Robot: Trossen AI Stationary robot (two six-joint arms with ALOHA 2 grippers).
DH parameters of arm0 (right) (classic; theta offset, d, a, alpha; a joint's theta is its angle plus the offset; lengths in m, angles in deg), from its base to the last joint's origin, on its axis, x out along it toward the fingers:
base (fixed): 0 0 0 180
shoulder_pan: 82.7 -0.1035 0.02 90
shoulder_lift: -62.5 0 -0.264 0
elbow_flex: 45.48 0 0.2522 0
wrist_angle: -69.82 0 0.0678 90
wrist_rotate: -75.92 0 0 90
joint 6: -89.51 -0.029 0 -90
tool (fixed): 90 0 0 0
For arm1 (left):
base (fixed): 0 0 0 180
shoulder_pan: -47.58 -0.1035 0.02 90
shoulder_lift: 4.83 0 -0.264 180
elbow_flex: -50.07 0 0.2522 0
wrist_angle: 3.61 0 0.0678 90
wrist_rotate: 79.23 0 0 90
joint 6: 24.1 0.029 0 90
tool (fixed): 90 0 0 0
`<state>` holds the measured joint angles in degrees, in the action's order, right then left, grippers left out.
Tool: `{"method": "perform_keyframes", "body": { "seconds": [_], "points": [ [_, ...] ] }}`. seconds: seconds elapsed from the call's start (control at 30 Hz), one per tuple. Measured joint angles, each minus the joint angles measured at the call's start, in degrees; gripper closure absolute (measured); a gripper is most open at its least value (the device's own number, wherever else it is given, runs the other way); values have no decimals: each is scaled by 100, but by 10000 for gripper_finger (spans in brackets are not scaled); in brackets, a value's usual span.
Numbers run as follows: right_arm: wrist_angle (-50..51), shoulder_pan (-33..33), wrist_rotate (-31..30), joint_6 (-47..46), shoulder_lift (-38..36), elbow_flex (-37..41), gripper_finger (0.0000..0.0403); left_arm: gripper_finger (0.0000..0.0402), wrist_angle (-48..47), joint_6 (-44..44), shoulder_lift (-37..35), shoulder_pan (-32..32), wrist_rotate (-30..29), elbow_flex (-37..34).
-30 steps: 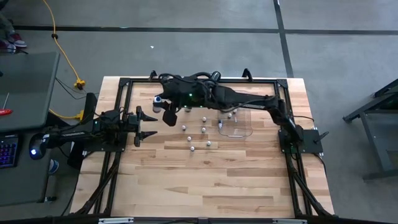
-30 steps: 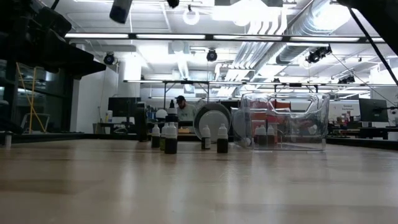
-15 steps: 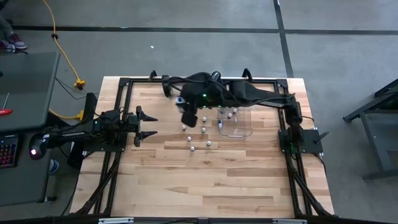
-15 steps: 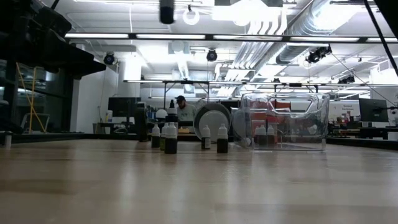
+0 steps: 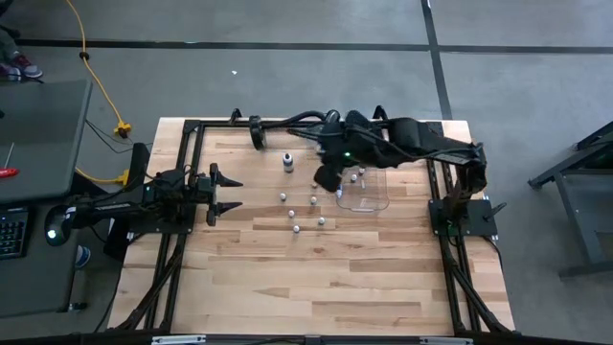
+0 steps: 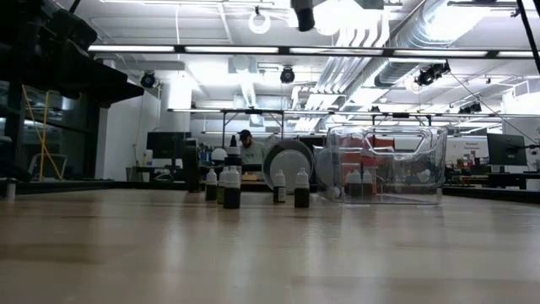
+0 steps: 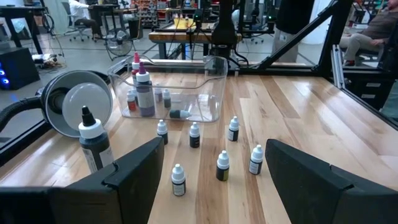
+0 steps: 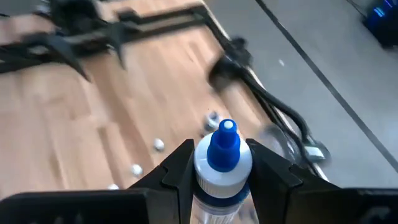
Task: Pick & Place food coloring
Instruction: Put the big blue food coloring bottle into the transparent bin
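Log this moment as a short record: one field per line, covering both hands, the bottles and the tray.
right hand: raised above the table near the clear tray, shut on a bottle with a blue tip
left hand: open, waiting at the table's left side, holding nothing
loose bottles: several small ones standing upright on the wood between the left hand and the tray
larger bottle: dark body, black tip, standing apart from the small ones beside the round lamp head
tray contents: a few bottles, at least one lying on its side
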<state>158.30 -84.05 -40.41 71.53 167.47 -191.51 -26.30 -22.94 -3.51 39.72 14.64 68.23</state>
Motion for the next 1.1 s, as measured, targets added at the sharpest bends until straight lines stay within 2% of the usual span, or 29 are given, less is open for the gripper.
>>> {"method": "perform_keyframes", "body": {
  "seconds": [0.23,0.33,0.43,0.53,0.67,0.8,0.93,1.1],
  "points": [
    [1407,-289,-1403,-1549,-354,0,292,124,0,-2,0,0,-1,0],
    [1464,-461,-1871,-2072,-577,210,292,124,2,-1,0,0,-1,0],
    [1277,-579,-2086,-2587,-1064,978,292,124,0,-1,0,0,-1,0],
    [984,-633,-2229,-3254,-1768,2205,292,124,0,-2,0,0,-1,0],
    [-492,-695,-2315,-3582,-2778,4048,292,124,0,-2,0,0,-1,0],
    [-1471,-697,-2231,-3713,-3367,5492,292,124,0,-1,0,0,-1,0],
    [-2174,-656,-2117,-3652,-3639,6432,292,124,0,-1,0,-1,-1,0],
    [-2829,-643,-1839,-3569,-3652,7124,292,124,0,-1,0,0,-1,0]
  ]
}}
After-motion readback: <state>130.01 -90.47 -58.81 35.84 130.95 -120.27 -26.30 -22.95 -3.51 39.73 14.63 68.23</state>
